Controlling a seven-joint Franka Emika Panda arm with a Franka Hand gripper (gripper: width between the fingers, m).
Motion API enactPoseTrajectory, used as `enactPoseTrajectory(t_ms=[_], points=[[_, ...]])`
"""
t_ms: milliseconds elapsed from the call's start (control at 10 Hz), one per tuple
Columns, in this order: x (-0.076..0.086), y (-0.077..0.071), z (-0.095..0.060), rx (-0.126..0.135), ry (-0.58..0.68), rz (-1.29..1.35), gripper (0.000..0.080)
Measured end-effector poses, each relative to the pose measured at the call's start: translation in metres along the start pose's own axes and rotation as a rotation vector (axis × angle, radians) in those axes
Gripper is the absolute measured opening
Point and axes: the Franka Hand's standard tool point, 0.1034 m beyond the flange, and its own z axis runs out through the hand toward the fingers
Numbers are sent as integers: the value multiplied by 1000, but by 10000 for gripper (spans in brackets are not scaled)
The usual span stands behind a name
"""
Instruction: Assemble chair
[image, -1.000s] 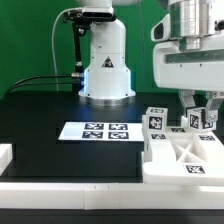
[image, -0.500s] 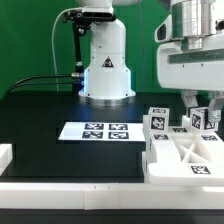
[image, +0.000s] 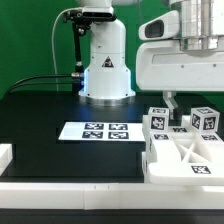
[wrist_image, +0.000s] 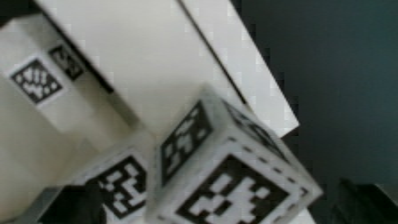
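Note:
The chair (image: 186, 156) is a blocky white assembly with black-and-white tags at the exterior view's lower right. Two tagged upright pieces rise from it, one (image: 157, 120) on the left and one (image: 204, 120) on the right. My gripper (image: 190, 100) hangs open just above them, with one dark finger (image: 170, 99) between the two uprights and touching neither. In the wrist view the tagged end of an upright (wrist_image: 231, 180) fills the space between my dark fingertips (wrist_image: 71, 207), with a white panel (wrist_image: 107, 80) beyond it. Nothing is held.
The marker board (image: 100, 130) lies flat on the black table, left of the chair. The arm's white base (image: 105, 70) stands behind it. A white rim (image: 70, 186) runs along the table's front, with a white block (image: 5, 155) at the exterior view's left edge.
The jaws have opened and let go of the right tagged upright. The hand has turned in place. The upright stays standing on the chair.

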Motion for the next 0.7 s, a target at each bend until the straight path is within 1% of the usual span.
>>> enactPoseTrajectory(t_ms=[100, 200, 300, 400, 500, 600, 700], points=[[-1, 0, 0, -10, -1, -112, 647], [-7, -5, 1, -26, -11, -298, 648], [-13, -5, 3, -29, -22, -480, 648], [-13, -1, 3, -30, -22, -498, 648], [-13, -1, 4, -31, -21, -497, 648], [-13, -1, 4, -30, -22, -484, 554], [-13, -1, 4, -31, -21, -467, 364]])
